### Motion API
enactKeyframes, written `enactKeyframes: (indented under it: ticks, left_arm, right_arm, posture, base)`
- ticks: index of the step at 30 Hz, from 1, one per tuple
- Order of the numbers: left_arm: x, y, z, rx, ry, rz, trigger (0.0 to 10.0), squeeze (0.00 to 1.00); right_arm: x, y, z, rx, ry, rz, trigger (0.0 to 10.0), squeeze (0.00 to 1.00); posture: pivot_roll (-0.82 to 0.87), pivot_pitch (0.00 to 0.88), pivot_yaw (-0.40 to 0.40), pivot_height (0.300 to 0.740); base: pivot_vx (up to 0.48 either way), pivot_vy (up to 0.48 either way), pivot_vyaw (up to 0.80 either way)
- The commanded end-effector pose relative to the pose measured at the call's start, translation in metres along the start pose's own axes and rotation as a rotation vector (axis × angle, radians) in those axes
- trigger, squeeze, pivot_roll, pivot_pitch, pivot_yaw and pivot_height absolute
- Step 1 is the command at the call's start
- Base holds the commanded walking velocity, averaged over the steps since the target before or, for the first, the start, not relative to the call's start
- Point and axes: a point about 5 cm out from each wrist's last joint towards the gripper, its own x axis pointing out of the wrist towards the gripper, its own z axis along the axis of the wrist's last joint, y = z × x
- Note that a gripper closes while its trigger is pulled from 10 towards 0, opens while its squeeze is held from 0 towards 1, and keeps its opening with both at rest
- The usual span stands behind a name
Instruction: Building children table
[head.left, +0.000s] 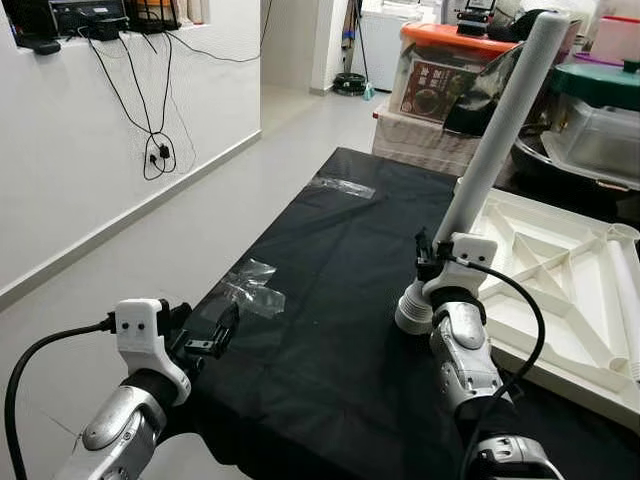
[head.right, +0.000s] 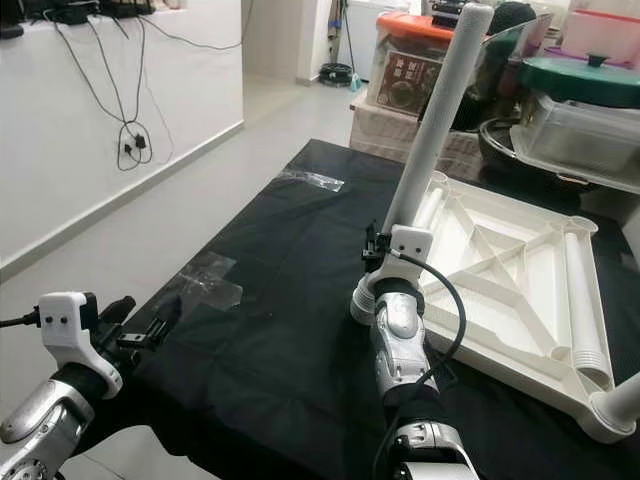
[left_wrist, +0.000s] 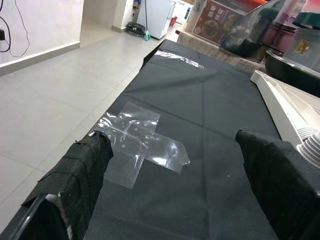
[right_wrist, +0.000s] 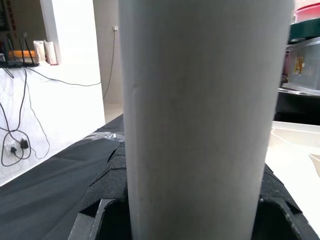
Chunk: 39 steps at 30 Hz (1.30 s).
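— Holding what, exactly, on your right side?

— My right gripper (head.left: 432, 262) is clamped around a long white table leg (head.left: 498, 125). The leg stands tilted, its top leaning away from me, and its ribbed lower end (head.left: 413, 312) rests on the black cloth (head.left: 330, 300). In my right wrist view the leg (right_wrist: 200, 115) sits pressed between my black fingers (right_wrist: 107, 175).

— And the tabletop?

— The white tabletop (head.right: 500, 270) lies upside down on the cloth to my right, ribs up, just beside the leg I hold. Another white leg (head.right: 585, 300) lies along its far side.

— Your left side?

— My left gripper (head.left: 215, 335) hovers at the near left edge of the cloth, fingers (left_wrist: 85, 165) spread apart, grasping nothing. Just ahead of it a crossed patch of clear tape (left_wrist: 142, 137) sticks to the cloth, and a second strip of tape (head.left: 343, 186) lies farther along.

— Anything around you?

— Stacked storage boxes (head.left: 440, 70) beyond the cloth, and cables (head.left: 155, 150) hanging down the white wall (head.left: 60, 150) on my left.
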Motion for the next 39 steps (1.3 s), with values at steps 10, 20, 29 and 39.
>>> enactKeyframes:
  ticks: [10, 20, 29, 39]
  left_arm:
    - [0.001, 0.0, -0.002, 0.008, 0.005, -0.005, 10.0, 0.0]
    - [0.001, 0.0, -0.002, 0.011, 0.006, -0.005, 10.0, 0.0]
    - [0.001, 0.001, -0.002, 0.013, 0.006, -0.006, 10.0, 0.0]
    - [0.002, 0.001, -0.002, 0.015, 0.005, -0.011, 10.0, 0.0]
  right_arm:
    - [-0.015, 0.004, -0.022, 0.006, 0.094, 0.015, 10.0, 0.0]
    - [-0.016, 0.006, -0.019, 0.011, 0.073, 0.024, 10.0, 0.0]
    - [-0.013, 0.007, -0.004, 0.038, -0.006, 0.026, 10.0, 1.0]
    - [-0.006, 0.009, 0.013, 0.054, -0.06, 0.045, 10.0, 1.0]
  posture:
    - [0.07, 0.0, -0.079, 0.74]
    - [0.07, 0.0, -0.077, 0.74]
    - [0.07, 0.0, -0.075, 0.74]
    - [0.07, 0.0, -0.074, 0.74]
  base:
    - [0.0, 0.0, 0.0]
    - [0.0, 0.0, 0.0]
    - [0.0, 0.0, 0.0]
    - [0.0, 0.0, 0.0]
